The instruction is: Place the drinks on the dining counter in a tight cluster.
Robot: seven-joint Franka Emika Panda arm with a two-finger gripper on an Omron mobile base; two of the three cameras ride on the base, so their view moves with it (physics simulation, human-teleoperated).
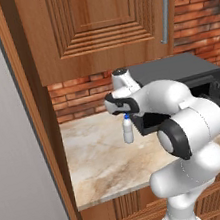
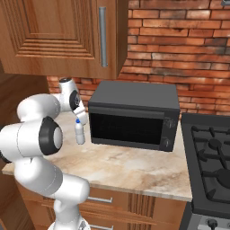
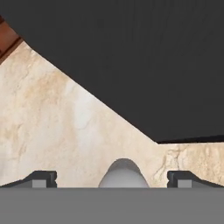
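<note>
My claw (image 3: 112,178) stands wide, holding nothing, directly above the white bottle (image 1: 128,130), which rises between its tips on the marble surface (image 1: 100,159). The microwave (image 2: 130,117) sits just beside; I judge a skewed descent could tip the bottle against it.

A short marble counter (image 2: 134,168) under wooden cabinets carries a small white bottle with blue cap (image 2: 80,131) standing upright just beside a dark microwave (image 2: 132,116).
</note>
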